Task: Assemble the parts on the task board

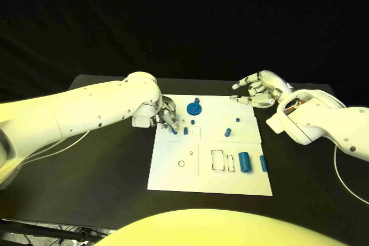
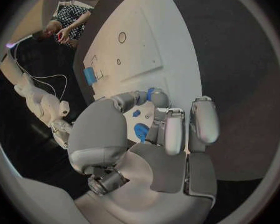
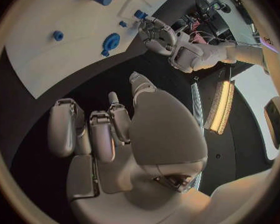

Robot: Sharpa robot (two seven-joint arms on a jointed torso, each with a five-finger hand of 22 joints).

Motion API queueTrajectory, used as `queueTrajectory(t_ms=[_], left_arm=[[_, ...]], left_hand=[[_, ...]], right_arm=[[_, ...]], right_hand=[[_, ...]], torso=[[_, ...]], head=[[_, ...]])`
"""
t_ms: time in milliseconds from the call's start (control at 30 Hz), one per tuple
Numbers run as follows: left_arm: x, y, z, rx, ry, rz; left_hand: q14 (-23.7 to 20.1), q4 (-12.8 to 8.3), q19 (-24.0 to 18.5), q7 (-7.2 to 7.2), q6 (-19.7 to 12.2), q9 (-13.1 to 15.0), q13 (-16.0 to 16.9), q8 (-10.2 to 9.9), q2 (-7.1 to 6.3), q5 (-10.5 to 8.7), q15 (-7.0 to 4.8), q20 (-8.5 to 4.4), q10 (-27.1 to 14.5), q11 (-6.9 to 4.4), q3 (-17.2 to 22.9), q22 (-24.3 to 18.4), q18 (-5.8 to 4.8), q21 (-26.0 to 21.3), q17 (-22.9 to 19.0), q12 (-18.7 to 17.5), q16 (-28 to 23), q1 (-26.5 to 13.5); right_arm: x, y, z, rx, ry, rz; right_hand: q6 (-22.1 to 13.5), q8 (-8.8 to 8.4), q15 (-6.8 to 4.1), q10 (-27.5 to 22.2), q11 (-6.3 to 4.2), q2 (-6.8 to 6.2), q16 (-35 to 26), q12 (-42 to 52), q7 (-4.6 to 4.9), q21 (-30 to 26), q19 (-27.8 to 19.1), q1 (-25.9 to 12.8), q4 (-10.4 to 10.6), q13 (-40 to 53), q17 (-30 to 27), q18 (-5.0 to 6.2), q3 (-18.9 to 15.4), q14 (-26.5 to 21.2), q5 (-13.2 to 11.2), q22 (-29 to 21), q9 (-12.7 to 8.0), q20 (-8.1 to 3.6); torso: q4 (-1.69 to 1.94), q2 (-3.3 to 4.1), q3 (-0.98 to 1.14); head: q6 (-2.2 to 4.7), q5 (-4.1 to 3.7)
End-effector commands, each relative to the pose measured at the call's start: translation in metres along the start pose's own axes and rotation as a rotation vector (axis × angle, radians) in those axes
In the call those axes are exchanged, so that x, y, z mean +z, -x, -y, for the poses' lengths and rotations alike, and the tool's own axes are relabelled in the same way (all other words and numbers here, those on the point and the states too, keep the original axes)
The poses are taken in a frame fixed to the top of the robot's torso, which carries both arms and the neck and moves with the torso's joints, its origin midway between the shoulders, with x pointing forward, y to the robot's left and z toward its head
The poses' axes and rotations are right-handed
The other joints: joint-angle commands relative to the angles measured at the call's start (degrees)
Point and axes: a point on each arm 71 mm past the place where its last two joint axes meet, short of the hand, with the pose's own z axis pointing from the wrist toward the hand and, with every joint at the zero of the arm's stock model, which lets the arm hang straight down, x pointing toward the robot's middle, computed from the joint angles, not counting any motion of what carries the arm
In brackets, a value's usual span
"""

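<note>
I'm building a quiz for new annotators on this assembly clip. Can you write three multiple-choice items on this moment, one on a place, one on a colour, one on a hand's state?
1. Where is the left hand?
A. over the task board's far left edge
B. off the table
C. at the board's near right corner

2. What colour is the round gear-like part at the board's far edge?
A. red
B. blue
C. green

3. What is the right hand doing?
A. gripping the large cylinder
B. pressing on the board
C. holding nothing, beyond the board's far right corner

Answers: 1 A, its fingers reach down beside a small blue part there. 2 B, it matches the other blue pieces. 3 C, the right wrist view shows its fingers bare above black table.
</note>
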Motion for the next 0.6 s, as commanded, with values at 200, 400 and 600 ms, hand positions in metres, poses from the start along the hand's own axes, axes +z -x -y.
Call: queueTrajectory(t_ms=[200,400,600], left_arm=[[0.0047,-0.0091,0.0008,0.003,-0.004,-0.057],[0.0060,-0.0110,-0.0003,-0.004,-0.002,-0.068],[0.0065,-0.0118,-0.0003,-0.007,-0.003,-0.079]], left_hand=[[4.72,-12.36,0.31,-0.26,0.53,0.08,0.41,0.27,0.47,0.39,-0.48,-0.03,0.53,-0.02,11.83,-0.04,-0.81,0.28,9.86,0.45,0.29,0.00],[4.70,-12.31,0.24,-0.26,0.58,0.06,0.72,0.30,0.51,0.55,-0.47,-0.03,0.70,-0.01,11.70,-0.10,-0.79,0.24,9.81,0.63,0.26,-0.21],[4.72,-11.73,0.13,-0.33,0.65,0.03,1.51,0.39,0.98,0.50,-0.44,0.02,1.22,-0.04,10.92,-0.08,-0.79,0.23,9.90,1.09,0.34,-1.25]], right_arm=[[-0.0005,-0.0010,-0.0010,-0.006,0.012,-0.011],[-0.0007,-0.0008,-0.0009,-0.006,0.012,-0.010],[-0.0008,-0.0006,-0.0008,-0.006,0.012,-0.009]], right_hand=[[0.14,0.25,-0.33,-0.21,-0.09,-0.06,-0.21,-0.07,-0.21,-0.35,-0.06,-0.25,0.09,2.78,9.65,1.06,0.21,4.58,0.20,6.82,-0.06,-0.40],[0.14,0.25,-0.33,-0.21,-0.09,-0.06,-0.21,-0.07,-0.21,-0.35,-0.06,-0.25,0.09,2.78,9.65,1.06,0.21,4.58,0.20,6.82,-0.06,-0.40],[0.14,0.25,-0.33,-0.21,-0.09,-0.06,-0.21,-0.07,-0.21,-0.35,-0.06,-0.25,0.09,2.78,9.65,1.06,0.21,4.58,0.20,6.82,-0.06,-0.40]], torso=[[0.00,-0.01,-0.01],[0.05,-0.01,-0.04],[0.04,-0.01,-0.06]], head=[[0.01,-0.13],[0.01,-0.20],[0.01,-0.21]])
